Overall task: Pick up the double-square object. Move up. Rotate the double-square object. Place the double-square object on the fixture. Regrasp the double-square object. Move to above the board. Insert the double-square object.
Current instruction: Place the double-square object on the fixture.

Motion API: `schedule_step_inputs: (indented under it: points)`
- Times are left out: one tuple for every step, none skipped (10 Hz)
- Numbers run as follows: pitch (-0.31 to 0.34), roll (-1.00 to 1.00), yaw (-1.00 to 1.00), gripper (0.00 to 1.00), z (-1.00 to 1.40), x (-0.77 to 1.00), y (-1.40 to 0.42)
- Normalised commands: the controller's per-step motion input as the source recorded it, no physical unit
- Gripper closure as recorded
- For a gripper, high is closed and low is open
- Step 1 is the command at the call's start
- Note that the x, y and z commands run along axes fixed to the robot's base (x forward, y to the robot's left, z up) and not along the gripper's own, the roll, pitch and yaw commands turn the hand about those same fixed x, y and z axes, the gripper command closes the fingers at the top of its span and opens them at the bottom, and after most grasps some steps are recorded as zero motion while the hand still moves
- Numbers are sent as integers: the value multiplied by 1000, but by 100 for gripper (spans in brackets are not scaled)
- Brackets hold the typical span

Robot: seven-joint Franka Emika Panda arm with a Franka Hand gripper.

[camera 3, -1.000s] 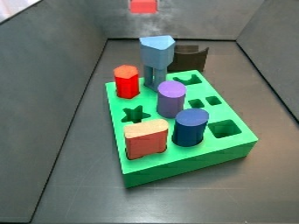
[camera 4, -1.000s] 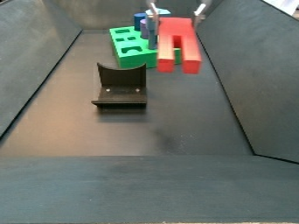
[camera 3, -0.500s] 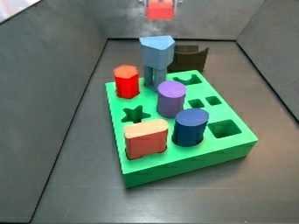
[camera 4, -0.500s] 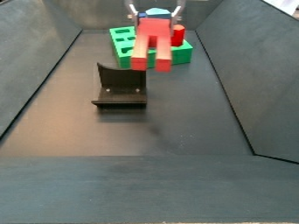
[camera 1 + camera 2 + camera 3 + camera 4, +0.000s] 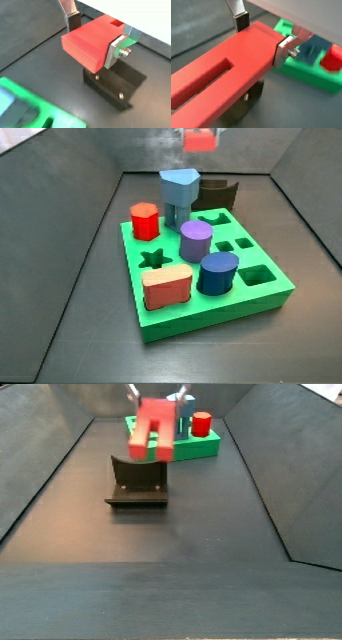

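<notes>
Gripper (image 5: 97, 34) has carried double-square object (image 5: 154, 429) — above fixture (image 5: 136, 481).

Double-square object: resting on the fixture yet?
No. In a side view the double-square object hangs in the gripper, clear above the fixture.

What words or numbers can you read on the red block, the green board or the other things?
None: there is no writing, number or sign anywhere.
The double-square object, held by the gripper above the fixture, is plain red.
The board and its pegs are plain too.
</notes>
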Motion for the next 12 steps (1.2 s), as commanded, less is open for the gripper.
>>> schedule_step_inputs:
  points:
    - [40, -1000, 38, 100, 193, 562, -96]
    - [44, -1000, 35, 100, 106, 502, -58]
    - [59, -1000, 27, 100, 39, 407, -16]
    - [76, -1000, 18, 100, 30, 311, 11]
    - [87, -1000, 10, 100, 5, 240, 23]
    - [99, -1000, -1, 100, -5, 166, 28]
    - [110, -1000, -13, 100, -7, 99, 34]
    - [114, -1000, -28, 100, -2, 63, 38]
    - [119, -1000, -46, 100, -9, 61, 35]
    - [141, -1000, -75, 100, -18, 79, 38]
    - [166, -1000, -106, 100, -24, 92, 40]
    - [172, -934, -137, 100, -21, 93, 43]
